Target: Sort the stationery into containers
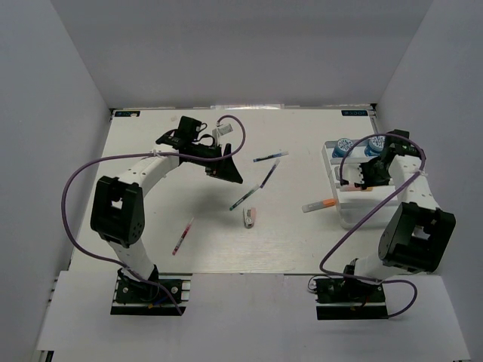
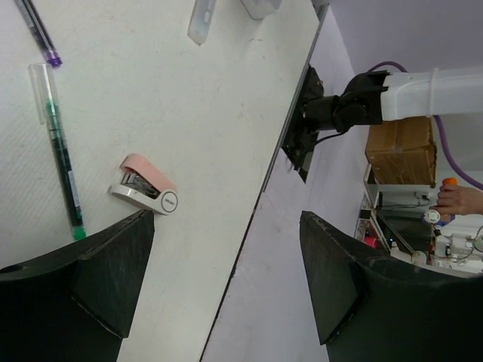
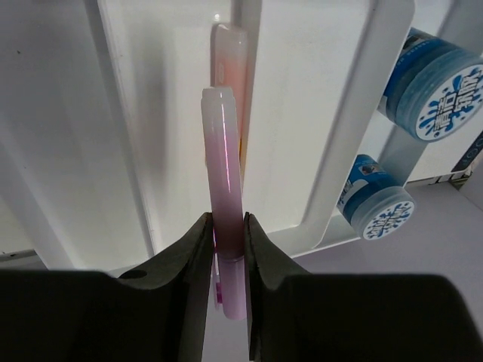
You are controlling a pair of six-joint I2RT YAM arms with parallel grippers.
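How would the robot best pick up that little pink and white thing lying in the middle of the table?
Probably straight down from above, pinching the pink and white piece across its narrow span, near mid-length. It lies flat and apart from the green pen, a short wedge with two long sides to close on. The open left claw hangs nearest.

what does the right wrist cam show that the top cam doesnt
Only the right wrist: the right gripper shut on a pink highlighter, held over the tray, where a second highlighter lies in a compartment.
Only the top: the left gripper over the table, and the loose items: a red pen, three dark pens, a pink-white piece and an orange highlighter beside the tray.
Both: the tray and two blue tubs.
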